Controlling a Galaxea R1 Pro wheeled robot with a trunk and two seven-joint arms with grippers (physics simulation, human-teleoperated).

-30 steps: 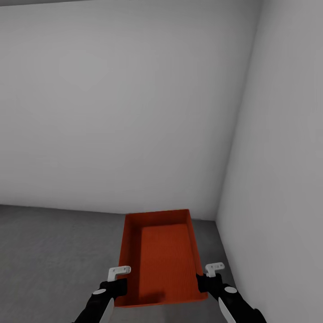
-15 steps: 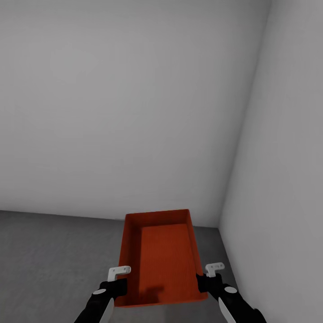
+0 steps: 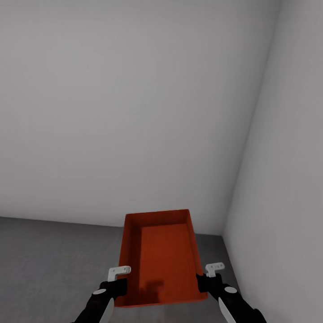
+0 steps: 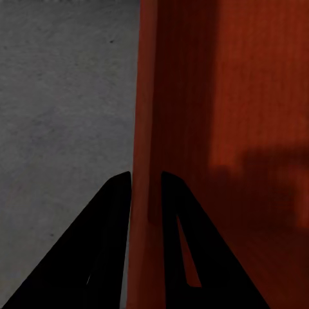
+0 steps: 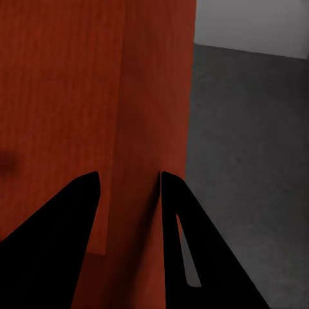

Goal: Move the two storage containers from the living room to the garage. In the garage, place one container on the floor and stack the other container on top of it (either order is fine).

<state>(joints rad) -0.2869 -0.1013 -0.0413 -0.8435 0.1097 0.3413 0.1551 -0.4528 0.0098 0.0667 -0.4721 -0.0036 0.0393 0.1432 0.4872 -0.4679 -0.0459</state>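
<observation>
Two black arms reach forward from the bottom of the head view, each ending in a gripper with dark tapered fingers and a small white bracket on top. The left gripper (image 3: pixel 120 287) pinches the left long wall of an orange-red storage container (image 3: pixel 163 264); in the left wrist view its fingers (image 4: pixel 106 244) straddle the thin wall, one outside and one inside, closed against it. The right gripper (image 3: pixel 204 281) does the same on the opposite long wall, and the right wrist view shows its fingers (image 5: pixel 61 244) clamped either side of that wall.

Held between them, the container is a rectangular open-top bin with thin, slightly flared sides, a flat bottom with a fine ribbed texture, and a soft shadow near its closest end. It hangs level above the floor (image 3: pixel 54 269), its long axis pointing away from the robot.

Below and beyond it lies dark grey, matte, faintly mottled concrete. Farther off, a plain white wall (image 3: pixel 125 112) rises smooth and featureless, meeting a second white wall (image 3: pixel 287 179) on the right in a straight vertical corner just past the bin's far end.
</observation>
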